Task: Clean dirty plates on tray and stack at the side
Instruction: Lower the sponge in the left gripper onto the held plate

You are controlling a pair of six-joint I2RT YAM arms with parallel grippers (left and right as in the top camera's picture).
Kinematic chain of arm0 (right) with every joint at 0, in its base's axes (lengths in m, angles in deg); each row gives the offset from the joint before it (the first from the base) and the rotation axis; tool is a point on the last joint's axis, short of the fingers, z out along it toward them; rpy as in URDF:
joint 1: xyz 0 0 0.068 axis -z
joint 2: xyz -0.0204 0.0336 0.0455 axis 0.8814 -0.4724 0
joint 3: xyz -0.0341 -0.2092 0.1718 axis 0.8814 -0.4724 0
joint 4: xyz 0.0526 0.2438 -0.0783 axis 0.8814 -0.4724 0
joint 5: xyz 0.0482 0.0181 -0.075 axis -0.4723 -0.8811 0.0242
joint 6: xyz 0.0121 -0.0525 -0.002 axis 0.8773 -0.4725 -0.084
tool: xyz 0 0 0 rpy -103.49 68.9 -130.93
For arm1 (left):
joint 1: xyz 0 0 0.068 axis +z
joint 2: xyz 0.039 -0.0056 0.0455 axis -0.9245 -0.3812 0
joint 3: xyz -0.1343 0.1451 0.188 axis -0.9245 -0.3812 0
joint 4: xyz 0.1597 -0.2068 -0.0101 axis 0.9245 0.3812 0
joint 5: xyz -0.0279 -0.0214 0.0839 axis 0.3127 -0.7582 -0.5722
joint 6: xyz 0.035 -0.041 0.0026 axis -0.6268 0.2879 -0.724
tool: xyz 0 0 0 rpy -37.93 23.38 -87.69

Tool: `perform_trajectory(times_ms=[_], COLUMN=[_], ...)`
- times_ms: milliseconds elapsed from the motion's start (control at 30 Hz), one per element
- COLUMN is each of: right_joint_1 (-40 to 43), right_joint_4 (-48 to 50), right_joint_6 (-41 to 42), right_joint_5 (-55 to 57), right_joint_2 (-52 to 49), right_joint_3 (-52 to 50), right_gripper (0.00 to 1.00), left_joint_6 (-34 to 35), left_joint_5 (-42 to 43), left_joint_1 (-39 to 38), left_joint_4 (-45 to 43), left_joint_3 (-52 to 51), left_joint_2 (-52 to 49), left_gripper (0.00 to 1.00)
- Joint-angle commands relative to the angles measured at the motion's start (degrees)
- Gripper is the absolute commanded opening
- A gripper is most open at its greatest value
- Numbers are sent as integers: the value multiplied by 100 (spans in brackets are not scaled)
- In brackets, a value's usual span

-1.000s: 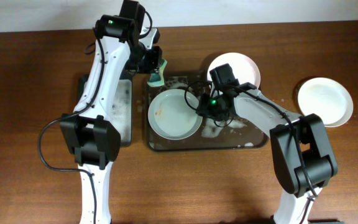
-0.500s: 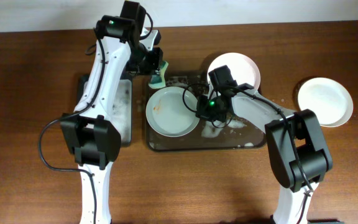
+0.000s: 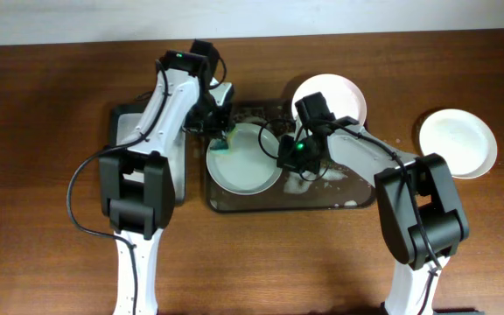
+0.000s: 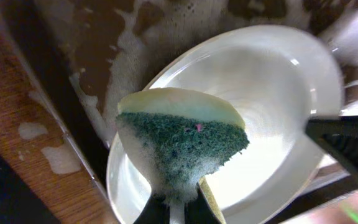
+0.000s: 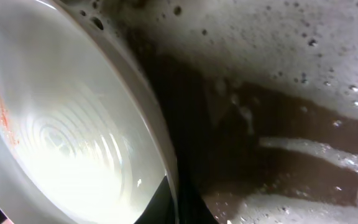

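Note:
A white plate [image 3: 245, 159] lies in the wet dark grey tray [image 3: 339, 199]. My right gripper [image 3: 280, 150] is shut on this plate's right rim; the right wrist view shows the rim [image 5: 160, 149] between the fingers and an orange smear on the plate's left side. My left gripper [image 3: 220, 133] is shut on a green and yellow sponge [image 4: 185, 140] and holds it over the plate's [image 4: 278, 81] upper left part. A second white plate [image 3: 335, 92] leans at the tray's back edge. A third white plate [image 3: 458, 142] lies on the table at the right.
A narrower black tray [image 3: 125, 122] with foam sits left of the grey tray, under my left arm. Soapy water and foam cover the grey tray's floor [image 5: 291, 124]. The wooden table [image 3: 42, 175] surrounds it all.
My left gripper has moved down with the sponge, from the tray's back left corner onto the plate's upper left part. The right gripper has closed on the rim.

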Motion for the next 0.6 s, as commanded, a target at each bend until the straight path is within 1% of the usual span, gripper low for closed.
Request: perform_trajectory(times_ms=[0,133,267,367,567], right_joint_1=[157,188,188,188,188], right_joint_4=[-260,-369,-358,-350,-354], right_joint_6=[-33,-35,-35,-35,-37], right_joint_5=[275,385,402,402,400], right_joint_2=[-149,-146,-146,-146,-146], right_joint_3=[140,166,166,166,166], right_gripper=[4,4,4,4,4], left_joint_6=[-170,-142,166,216,442], left_joint_5=[-715,-1069,-1051,-841,-820], left_joint_1=[-308,-509,-525,-525,-584], left_joint_4=[9,-133,-614,-946,-1694], left_joint_3=[-22,-192,-612,-772,-1034], left_joint_2=[37,37,37,37,37], left_gripper=[1,1,1,1,1])
